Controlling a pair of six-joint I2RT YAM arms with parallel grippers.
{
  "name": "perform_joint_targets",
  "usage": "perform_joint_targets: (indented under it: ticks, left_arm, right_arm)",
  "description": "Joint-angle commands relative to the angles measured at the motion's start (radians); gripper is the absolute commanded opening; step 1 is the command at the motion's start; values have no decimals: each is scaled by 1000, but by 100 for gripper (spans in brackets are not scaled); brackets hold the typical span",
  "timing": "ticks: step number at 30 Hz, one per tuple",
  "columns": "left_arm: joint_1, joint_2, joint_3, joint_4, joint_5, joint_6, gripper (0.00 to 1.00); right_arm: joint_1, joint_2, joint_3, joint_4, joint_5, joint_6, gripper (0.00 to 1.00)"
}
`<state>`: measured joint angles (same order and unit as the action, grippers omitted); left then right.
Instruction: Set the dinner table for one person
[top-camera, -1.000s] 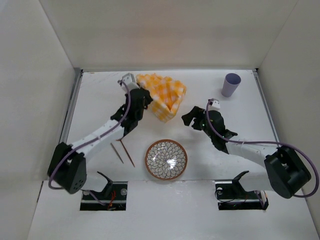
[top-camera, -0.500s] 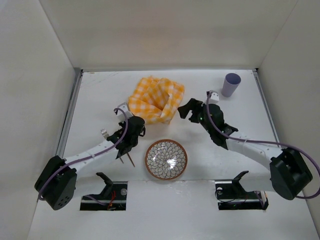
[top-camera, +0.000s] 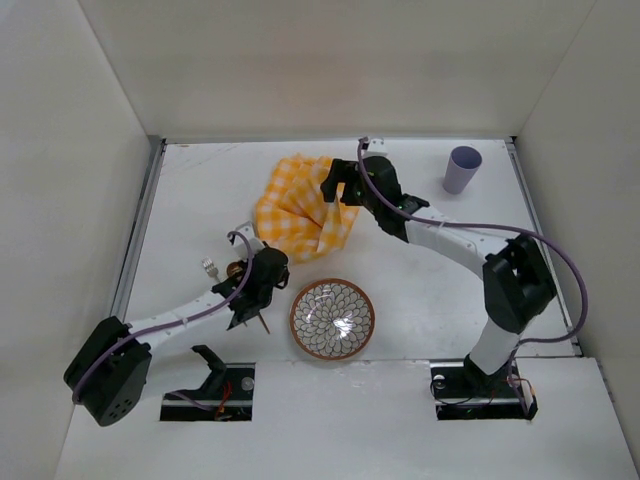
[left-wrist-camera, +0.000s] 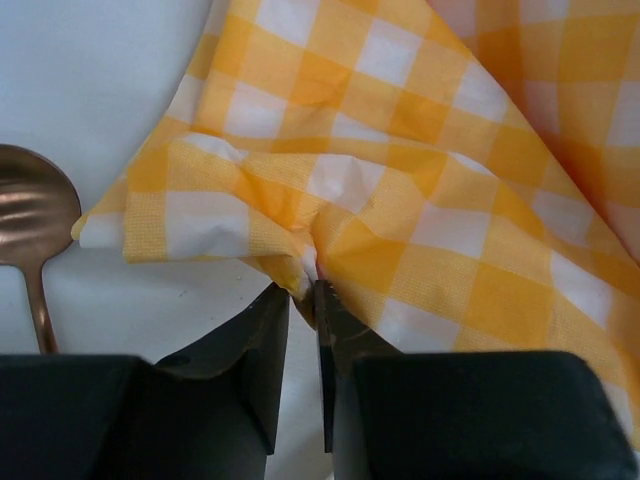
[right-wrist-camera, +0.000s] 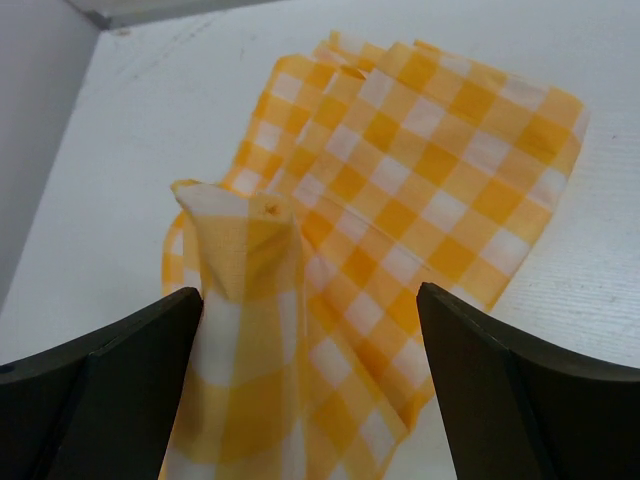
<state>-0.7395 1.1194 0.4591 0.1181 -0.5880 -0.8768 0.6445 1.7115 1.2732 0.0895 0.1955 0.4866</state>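
The large matte-white dinner table (top-camera: 190, 190) fills the frame's middle. The left gripper (left-wrist-camera: 303, 290), nearly closed, pinches a corner of the yellow-and-white checkered cloth (left-wrist-camera: 400, 180) – the right gripper (right-wrist-camera: 308, 292) stands wide, empty. Held only at the tips, the corner may slip and leave the cloth bunched.

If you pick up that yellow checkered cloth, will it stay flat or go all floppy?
Probably floppy: the checkered cloth lies bunched in soft folds with one corner puckered up. It looks thin, so likely light for its size. Pinched at one spot, the rest would probably hang and drag.
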Motion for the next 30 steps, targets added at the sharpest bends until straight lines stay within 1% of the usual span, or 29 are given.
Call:
perform_joint_targets:
  ticks: [1,4,7,9,11,12,15,16,19,22,24,27,30]
  left_arm:
    - [4,-17,-11,-17,20,-24,19]
    - [10,-55,-22,-20,17,10,36]
    - [50,-177,-16,-20,20,85,48]
    - [68,-246,1,-29,11,117,51]
    - [82,-276,18,-32,-10,122,56]
    - [93,-264,29,-25,-22,125,58]
    - [145,-138,91,-17,16,125,61]
    - [160,-82,114,-21,55,118,61]
    - [193,-3,112,-18,134,81,61]
    - [240,25,73,6,129,58,62]
    - [263,52,69,54,126,71,62]
    - [285,144,131,94,113,122,63]
    - [283,271,228,101,86,183,67]
  right_arm:
    - [14,39,115,-66,-28,-85,91]
    - [27,94,182,-102,-27,-98,75]
    - [27,140,236,-146,-30,-103,52]
    - [27,148,235,-143,-25,-105,37]
    - [27,145,230,-136,-24,-89,27]
    - [27,137,229,-129,-22,-76,24]
    - [-5,90,206,-90,-19,-31,19]
    - [-16,65,186,-67,-16,-13,18]
    - [-48,-28,91,-5,-11,35,18]
    - [-82,-133,-58,73,19,107,18]
    - [-99,-193,-161,134,9,162,19]
    - [-111,-262,-283,179,11,233,18]
    - [-122,-341,-415,222,50,320,18]
